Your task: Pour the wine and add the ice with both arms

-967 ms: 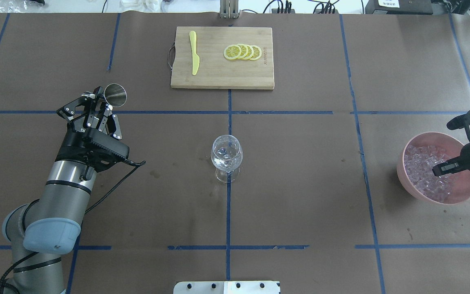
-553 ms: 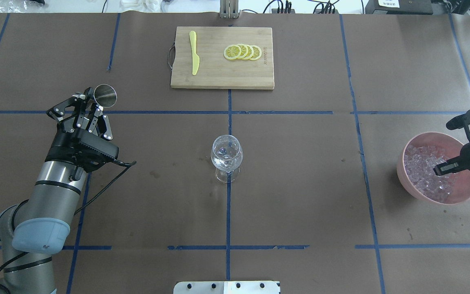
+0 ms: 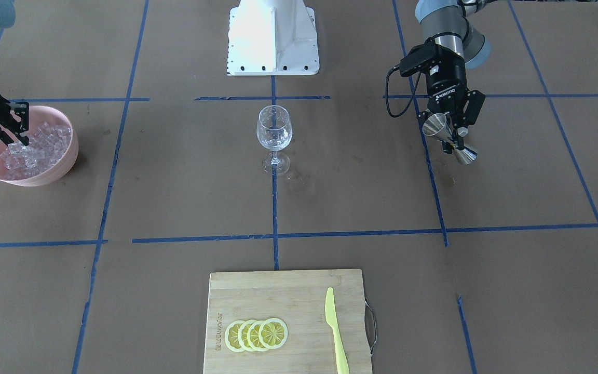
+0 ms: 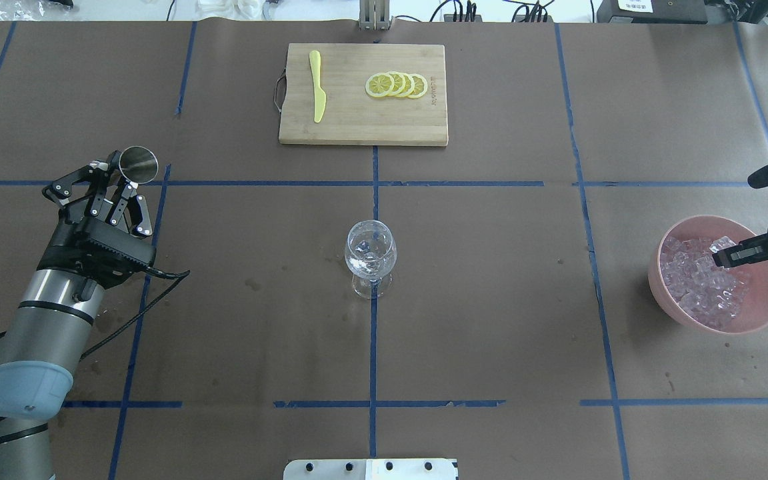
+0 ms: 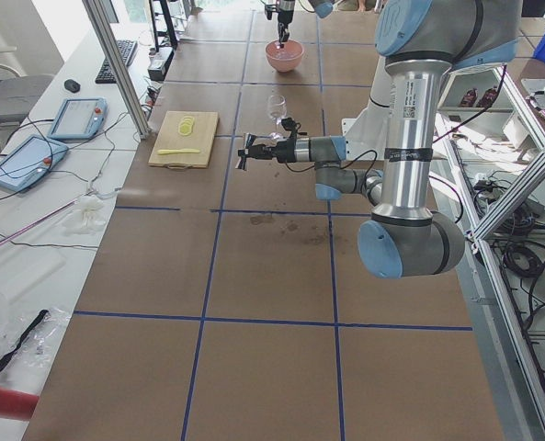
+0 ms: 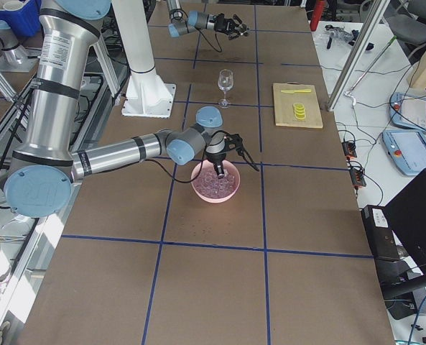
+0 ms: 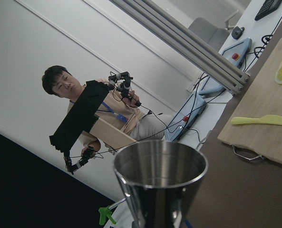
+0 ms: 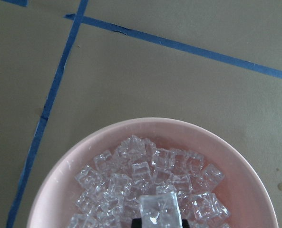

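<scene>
Over bowl [image 4: 765,308]: ice cube [image 8: 159,208] pinched in right hand [image 4: 724,254].

The metal cup [image 7: 160,167] is shiny and smooth. The wine glass [image 4: 371,252] and ice [image 8: 141,172] are clear and glossy. The board [image 4: 357,123] is pale wood. Brown matt paper covers the counter [image 4: 491,300].

Four lemon slices [image 4: 379,85], one glass [image 4: 371,252], one bowl [image 4: 655,283]

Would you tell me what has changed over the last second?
The left gripper carried the jigger further left, away from the glass. The right gripper came up from the bowl holding an ice cube. The glass, board and bowl stayed put.
</scene>
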You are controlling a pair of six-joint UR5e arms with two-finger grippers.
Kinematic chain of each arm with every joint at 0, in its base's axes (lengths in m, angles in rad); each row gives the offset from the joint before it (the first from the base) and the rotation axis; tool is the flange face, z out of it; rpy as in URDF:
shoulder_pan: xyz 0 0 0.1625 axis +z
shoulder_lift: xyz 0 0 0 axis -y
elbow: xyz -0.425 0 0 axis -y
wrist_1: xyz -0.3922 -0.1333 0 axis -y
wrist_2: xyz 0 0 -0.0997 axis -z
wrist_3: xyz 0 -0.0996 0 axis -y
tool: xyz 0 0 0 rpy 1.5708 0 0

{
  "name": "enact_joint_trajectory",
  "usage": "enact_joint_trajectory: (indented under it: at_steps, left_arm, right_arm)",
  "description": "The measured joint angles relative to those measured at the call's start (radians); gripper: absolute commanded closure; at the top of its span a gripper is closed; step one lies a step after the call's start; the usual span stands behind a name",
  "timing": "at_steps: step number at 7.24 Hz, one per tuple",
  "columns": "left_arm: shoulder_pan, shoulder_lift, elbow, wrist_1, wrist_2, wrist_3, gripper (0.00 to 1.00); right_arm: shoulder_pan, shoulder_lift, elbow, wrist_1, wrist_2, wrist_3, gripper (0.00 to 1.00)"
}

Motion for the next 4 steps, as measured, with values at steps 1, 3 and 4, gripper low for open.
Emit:
enact_joint_trajectory:
  at_steps: [1, 3, 4]
  left_arm:
    - [0.000, 0.033, 0.003, -0.015, -0.019, -0.074, 1.00]
    - [0.001, 0.061, 0.015, -0.027, -0.037, -0.276, 1.00]
    - [0.001, 0.066, 0.020, -0.027, -0.043, -0.382, 1.00]
  right_arm:
    - [0.019, 0.001, 0.015, 0.000, 0.015, 0.005, 1.00]
    - [0.047, 0.016, 0.030, 0.000, 0.043, 0.030, 1.00]
    - [0.053, 0.036, 0.034, 0.001, 0.054, 0.074, 1.00]
